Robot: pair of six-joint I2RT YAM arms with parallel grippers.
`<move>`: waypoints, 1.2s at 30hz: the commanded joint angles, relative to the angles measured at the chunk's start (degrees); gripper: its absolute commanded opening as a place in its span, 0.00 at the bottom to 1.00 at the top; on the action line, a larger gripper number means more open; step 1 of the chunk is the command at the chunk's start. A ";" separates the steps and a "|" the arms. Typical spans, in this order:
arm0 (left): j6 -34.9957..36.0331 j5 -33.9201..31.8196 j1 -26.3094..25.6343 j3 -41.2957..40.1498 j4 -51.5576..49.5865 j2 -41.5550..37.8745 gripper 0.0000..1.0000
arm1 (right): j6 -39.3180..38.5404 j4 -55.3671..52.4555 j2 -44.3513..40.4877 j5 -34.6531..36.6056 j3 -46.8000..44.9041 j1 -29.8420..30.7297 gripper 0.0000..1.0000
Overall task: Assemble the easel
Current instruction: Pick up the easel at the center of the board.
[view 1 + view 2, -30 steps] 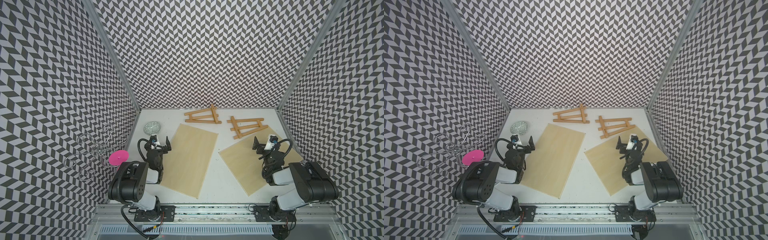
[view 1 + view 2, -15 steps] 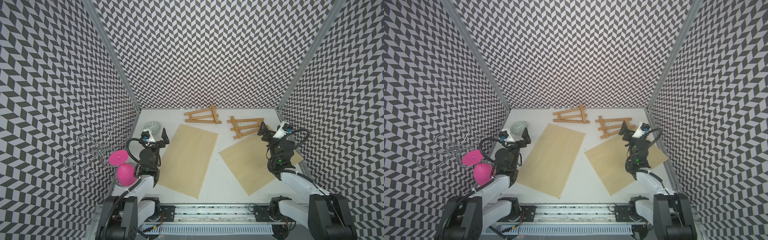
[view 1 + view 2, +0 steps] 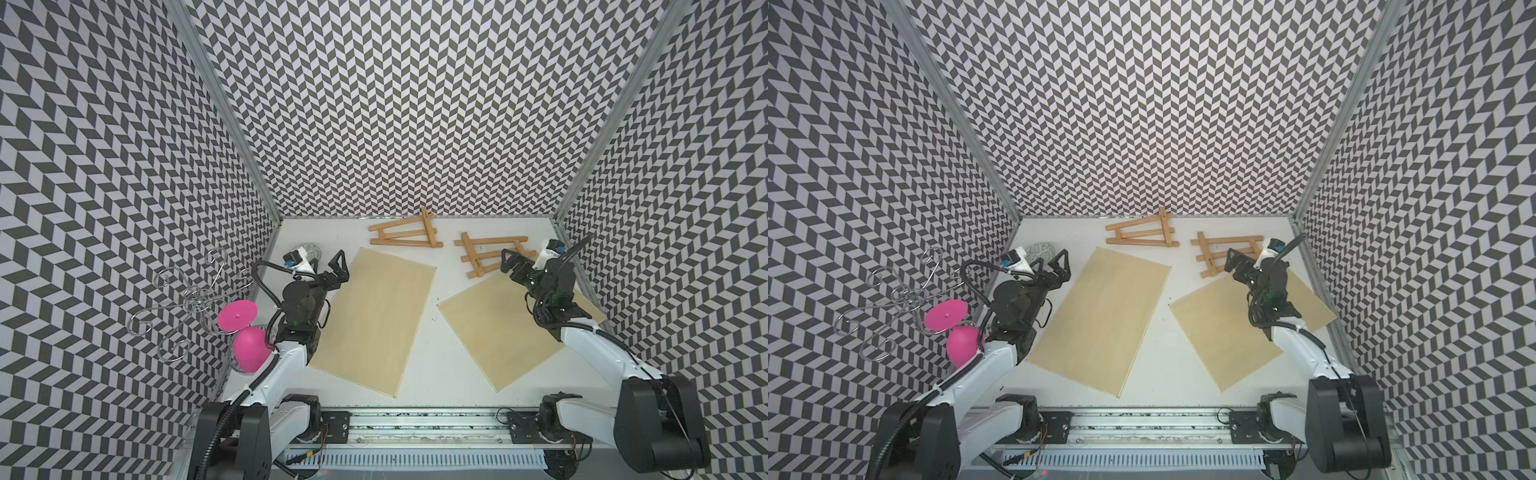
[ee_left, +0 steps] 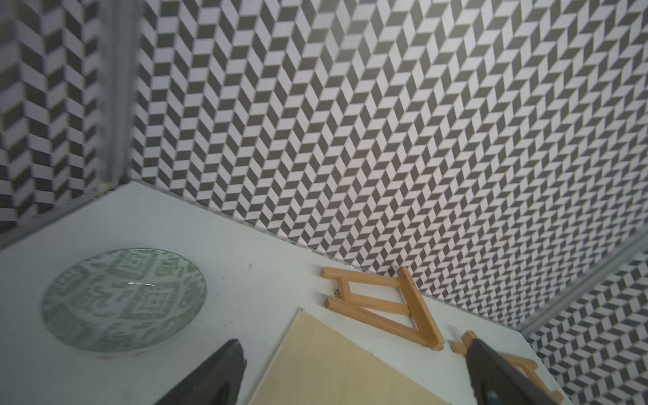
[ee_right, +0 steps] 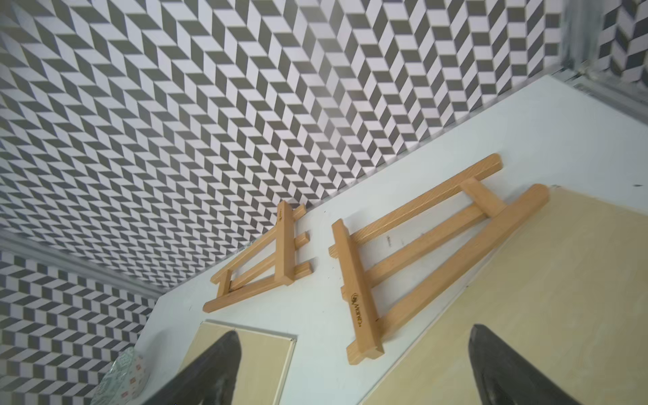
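Observation:
Two wooden easels lie flat near the back wall in both top views, one at the middle (image 3: pixel 405 235) (image 3: pixel 1142 235) and one to its right (image 3: pixel 488 253) (image 3: pixel 1221 253). A pale board (image 3: pixel 374 320) lies before the middle one, and a second board (image 3: pixel 498 328) before the right one. My left gripper (image 3: pixel 330 266) (image 4: pixel 352 345) hangs open at the left board's far left corner, with nothing in it. Open and empty too, my right gripper (image 3: pixel 513 262) (image 5: pixel 354 331) hovers over the right easel's (image 5: pixel 420 245) near end.
A green patterned glass plate (image 3: pixel 309 251) (image 4: pixel 122 298) sits in the back left corner, just behind my left wrist. A pink ball (image 3: pixel 249 349), a pink disc (image 3: pixel 237 316) and a wire stand (image 3: pixel 195 291) crowd the left wall. Patterned walls close three sides.
Both arms have unfolded from near the front rail and reached toward the back, the right one up to the right easel. The pink ball has come into view. Both grippers stayed open.

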 commanded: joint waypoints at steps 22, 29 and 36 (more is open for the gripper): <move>12.65 0.75 -28.81 18.20 -6.44 25.22 1.00 | 11.69 -19.84 38.59 12.65 31.14 -0.40 0.76; 14.82 2.50 -29.42 22.06 -8.29 29.09 1.00 | 11.64 -21.22 43.64 14.14 34.96 -0.44 0.67; 14.50 2.15 -29.82 23.61 -9.26 30.83 1.00 | 12.22 -21.15 45.51 15.33 35.00 -0.45 0.66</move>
